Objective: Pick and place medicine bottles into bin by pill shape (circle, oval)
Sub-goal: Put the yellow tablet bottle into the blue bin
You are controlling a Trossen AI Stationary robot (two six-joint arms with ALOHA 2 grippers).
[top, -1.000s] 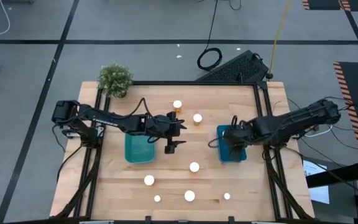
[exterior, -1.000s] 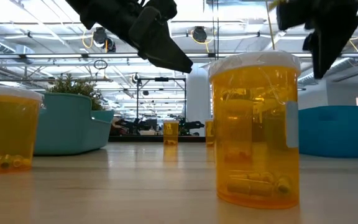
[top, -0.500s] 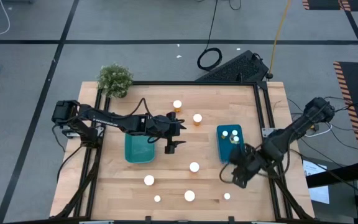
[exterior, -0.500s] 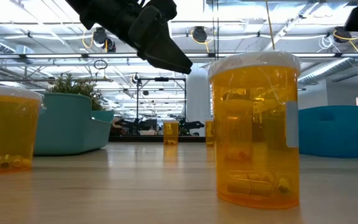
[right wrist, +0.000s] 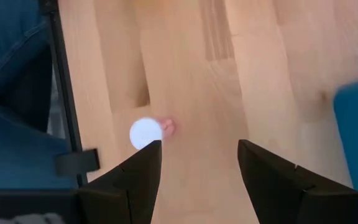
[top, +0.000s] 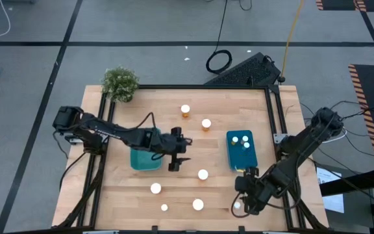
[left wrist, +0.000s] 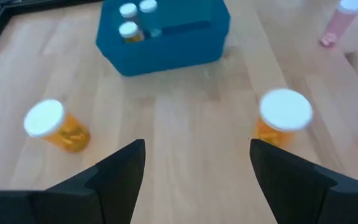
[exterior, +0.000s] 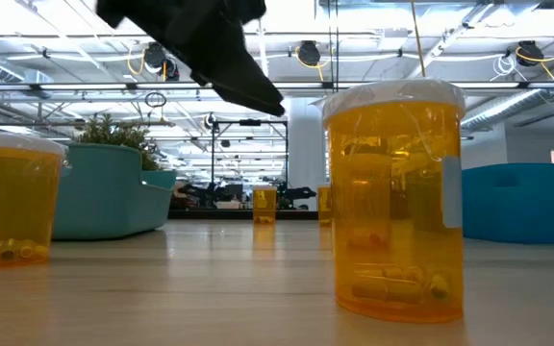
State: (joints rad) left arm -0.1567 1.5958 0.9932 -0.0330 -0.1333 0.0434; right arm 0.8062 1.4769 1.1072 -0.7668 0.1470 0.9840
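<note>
Hovering low over the near right part of the wooden counter (top: 128, 195), the right tool (top: 244, 203) has its fingers spread wide and empty, with a small pink bottle (right wrist: 149, 132) under a white cap standing just ahead of them. The left tool (top: 176, 159) hangs beside the teal bin (top: 145, 158), its fingers also wide apart with nothing between them. Its wrist view looks across bare wood to two amber medicine bottles, both upright. Beyond them the blue bin (top: 241, 150) holds three white-capped bottles (left wrist: 129, 20). Four more capped bottles stand well apart along the near counter, and two amber ones (top: 185, 110) stand near the far edge. A small potted plant (top: 120, 83) sits at the far left corner.
</note>
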